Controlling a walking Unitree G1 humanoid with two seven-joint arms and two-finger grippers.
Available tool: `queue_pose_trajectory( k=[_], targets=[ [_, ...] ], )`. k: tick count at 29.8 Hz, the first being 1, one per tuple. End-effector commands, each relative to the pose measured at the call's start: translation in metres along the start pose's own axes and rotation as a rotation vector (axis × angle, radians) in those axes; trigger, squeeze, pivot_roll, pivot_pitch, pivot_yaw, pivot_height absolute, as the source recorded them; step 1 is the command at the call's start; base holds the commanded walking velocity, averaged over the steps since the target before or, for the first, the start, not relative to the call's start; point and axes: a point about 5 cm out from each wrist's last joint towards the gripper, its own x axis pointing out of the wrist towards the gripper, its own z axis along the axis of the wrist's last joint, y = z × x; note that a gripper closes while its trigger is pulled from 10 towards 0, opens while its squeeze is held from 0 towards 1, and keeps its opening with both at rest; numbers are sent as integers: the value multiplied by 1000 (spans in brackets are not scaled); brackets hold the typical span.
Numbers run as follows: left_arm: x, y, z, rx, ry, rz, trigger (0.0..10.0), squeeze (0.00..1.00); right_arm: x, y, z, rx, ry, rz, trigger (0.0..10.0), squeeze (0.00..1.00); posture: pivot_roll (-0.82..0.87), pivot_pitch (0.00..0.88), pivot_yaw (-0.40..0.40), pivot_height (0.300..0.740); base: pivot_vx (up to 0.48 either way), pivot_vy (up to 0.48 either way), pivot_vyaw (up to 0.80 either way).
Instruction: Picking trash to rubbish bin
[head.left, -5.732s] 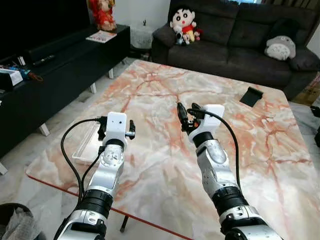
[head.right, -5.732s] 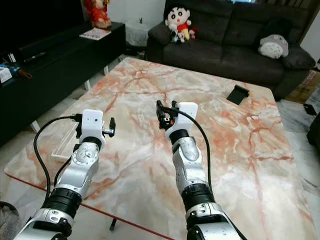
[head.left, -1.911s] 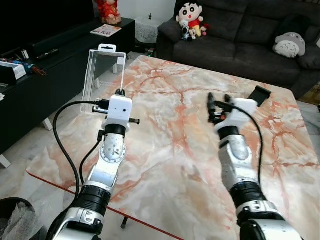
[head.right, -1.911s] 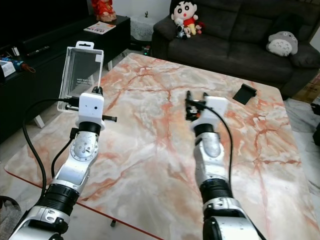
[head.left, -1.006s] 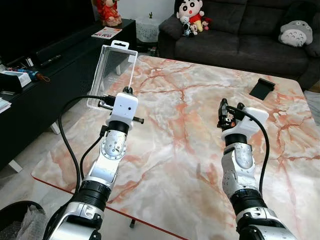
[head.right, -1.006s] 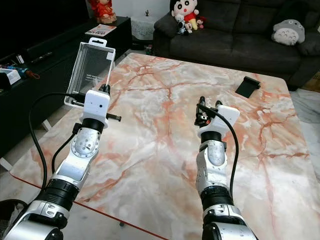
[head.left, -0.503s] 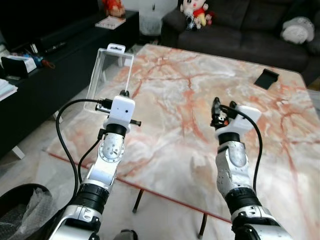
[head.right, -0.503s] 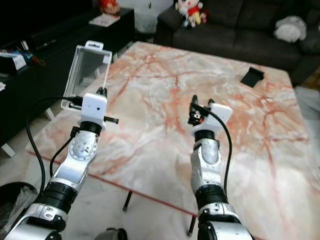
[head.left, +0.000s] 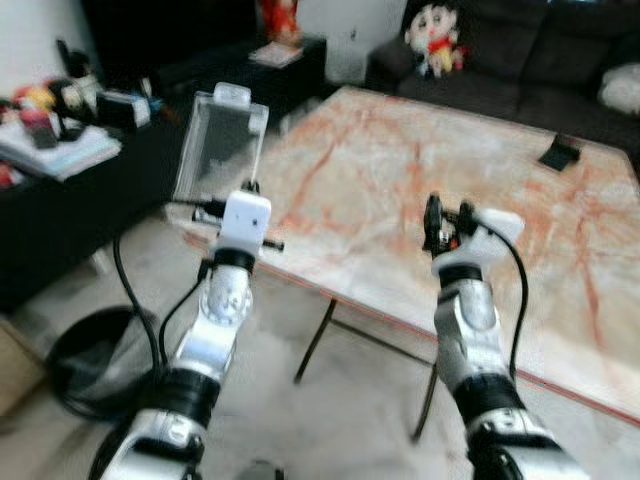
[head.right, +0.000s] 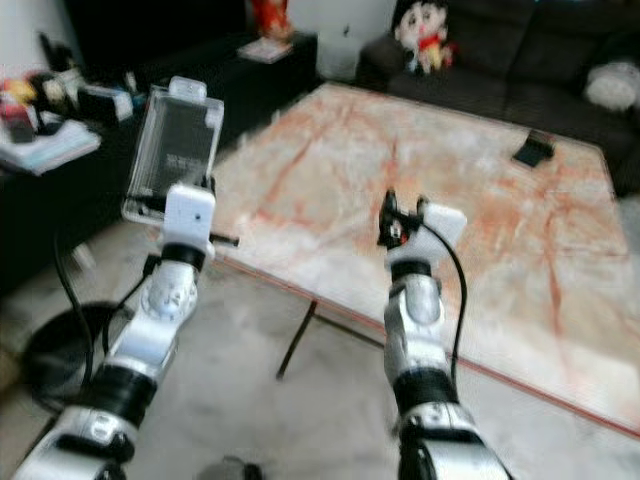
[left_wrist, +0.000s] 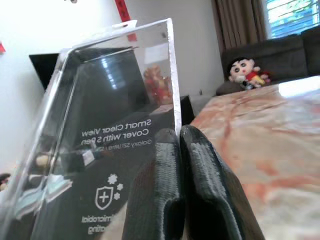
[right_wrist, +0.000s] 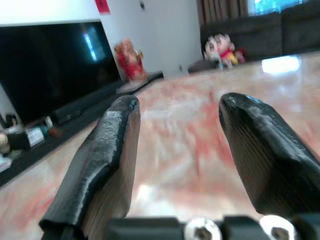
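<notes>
The left gripper holds a clear, flat rectangular plastic package upright, its two black fingers pressed together on the package's right side edge, near its lower end. In the left wrist view the package shows a dark inner card with white print and a shield mark, and a hang tab at its top end. In the head views it stands raised above the left wrist, over the floor just beside the near left corner of the surface, a large marble-patterned table top in white and orange-red. The head views are blurred.

The right gripper hangs above the near edge of the surface with nothing between its fingers, which stand spread wide apart in the right wrist view.

A round dark rubbish bin with a clear liner sits on the pale floor below and to the left of the left arm, well apart from the package.

A small black flat object lies on the far right part of the surface. Beyond the surface stands a dark sofa with a plush doll with black hair and a red top on its left end and a pale grey cushion at its right. Along the left runs a low black cabinet with papers and small items piled on its near end.
</notes>
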Motion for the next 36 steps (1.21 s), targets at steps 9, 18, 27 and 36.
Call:
queue_pose_trajectory(
  k=[9,18,27,36],
  targets=[
    [3,0,5,9,-19,4,10000,0,3,-3,5,-11,-9,2,10000,0,206,0,-70,740,-267,0,0],
    [-2,3,-16,-31,97,27,10000,0,-3,-17,-9,-43,76,-22,10000,0,206,0,-70,740,-143,0,0],
    [-52,-7,-92,-21,456,-106,10000,0,-52,-64,-71,-132,491,-88,10000,0,201,0,-79,740,0,0,0],
    [-108,-4,-138,-57,749,-131,10000,0,-100,-95,-100,-172,738,-154,10000,0,200,0,-84,740,0,0,0]
  ],
)
